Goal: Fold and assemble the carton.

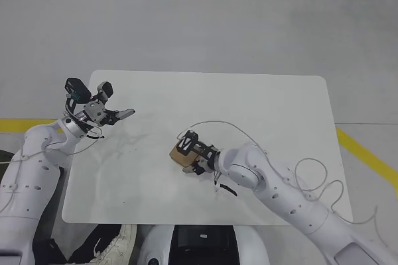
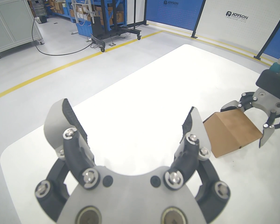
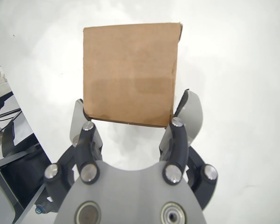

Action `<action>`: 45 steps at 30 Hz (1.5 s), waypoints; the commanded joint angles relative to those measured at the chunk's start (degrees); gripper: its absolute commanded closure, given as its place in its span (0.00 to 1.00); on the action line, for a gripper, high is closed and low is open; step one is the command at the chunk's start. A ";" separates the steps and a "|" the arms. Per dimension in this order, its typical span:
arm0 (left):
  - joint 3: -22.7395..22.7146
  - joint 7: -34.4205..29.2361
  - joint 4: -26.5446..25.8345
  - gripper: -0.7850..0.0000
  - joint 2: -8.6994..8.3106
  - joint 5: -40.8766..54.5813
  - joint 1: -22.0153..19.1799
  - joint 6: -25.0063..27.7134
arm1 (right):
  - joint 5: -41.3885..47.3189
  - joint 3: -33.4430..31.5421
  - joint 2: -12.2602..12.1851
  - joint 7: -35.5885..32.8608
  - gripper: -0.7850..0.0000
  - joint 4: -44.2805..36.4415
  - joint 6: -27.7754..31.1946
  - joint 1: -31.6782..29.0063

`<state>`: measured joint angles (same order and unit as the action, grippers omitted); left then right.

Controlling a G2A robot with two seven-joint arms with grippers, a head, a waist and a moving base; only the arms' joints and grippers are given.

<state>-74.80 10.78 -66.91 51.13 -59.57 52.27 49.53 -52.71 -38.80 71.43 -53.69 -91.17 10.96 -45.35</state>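
Observation:
A small brown carton (image 1: 181, 155) is held folded up as a box above the middle of the white table (image 1: 265, 99). My right gripper (image 1: 186, 157) is shut on the carton's near end, one finger on each side wall. The right wrist view shows the carton (image 3: 130, 75) reaching away between the fingers (image 3: 77, 115) of the right gripper (image 3: 133, 99). My left gripper (image 1: 124, 114) hovers open above the table's far left part, well apart from the carton. In the left wrist view the left gripper (image 2: 128, 107) holds nothing, and farther off the carton (image 2: 231, 131) sits in the right gripper (image 2: 243, 125).
A thin grey cable (image 1: 225, 124) loops from the right arm over the table's middle. Yellow floor tape (image 1: 371, 159) runs beside the table's right edge. Bare white table surface lies between the two grippers and behind the carton.

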 commanded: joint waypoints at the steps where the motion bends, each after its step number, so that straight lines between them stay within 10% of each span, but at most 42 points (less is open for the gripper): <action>1: 0.00 0.00 0.00 0.00 0.00 0.00 0.00 0.00 | -0.26 -0.15 0.05 -0.06 0.42 -0.17 0.06 -0.13; 21: 0.00 0.00 0.00 0.00 0.00 0.00 0.00 0.00 | 12.08 -15.38 -2.15 1.76 0.80 -11.52 3.79 -4.85; 24: 0.00 0.00 0.00 0.00 0.00 0.00 0.00 0.00 | 16.52 -19.11 -2.66 2.76 0.99 -12.49 5.54 -5.78; 45: 0.00 0.00 0.00 0.00 0.00 0.00 0.00 0.00 | 46.87 -31.75 -3.92 9.51 1.00 -10.52 19.47 -4.10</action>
<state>-74.80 10.78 -66.91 51.13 -59.57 52.27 49.53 -7.18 -70.17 67.55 -44.46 -101.76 29.88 -49.69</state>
